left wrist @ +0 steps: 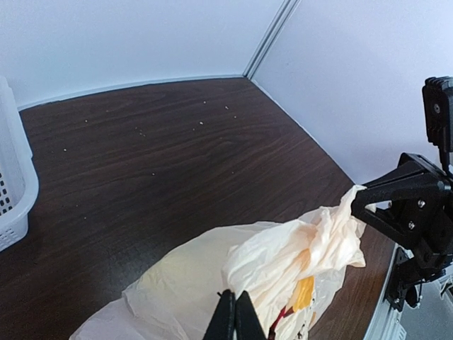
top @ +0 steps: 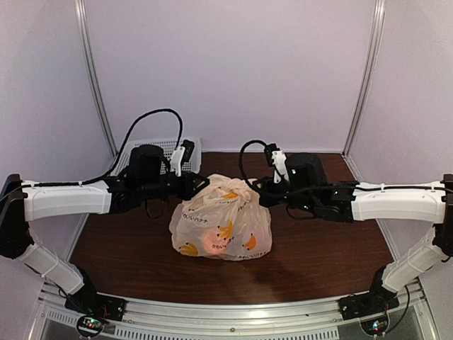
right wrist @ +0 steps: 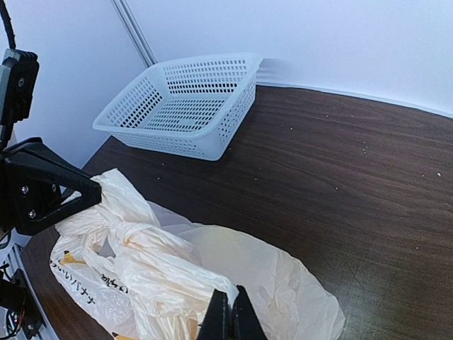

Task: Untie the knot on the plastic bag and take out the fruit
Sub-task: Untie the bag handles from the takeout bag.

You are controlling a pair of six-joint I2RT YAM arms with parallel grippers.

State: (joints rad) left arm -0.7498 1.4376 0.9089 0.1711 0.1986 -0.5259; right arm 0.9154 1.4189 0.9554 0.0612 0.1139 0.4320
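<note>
Left wrist view: the left gripper [left wrist: 235,316] had its fingers pressed together on a fold of the plastic bag [left wrist: 184,283]. The right gripper [right wrist: 228,315] likewise pinched the film on the opposite side. Between them the knot [right wrist: 131,232] sat tied atop the bag, mid-table [top: 127,248], fruit [top: 212,244] glowing through it. A white basket [right wrist: 185,106] sat at the far left corner.

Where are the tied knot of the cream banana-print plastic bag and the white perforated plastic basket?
Cream bag's knot [right wrist: 138,235]: right wrist view, twisted neck.
White perforated plastic basket [right wrist: 237,113]: right wrist view, side wall.
</note>
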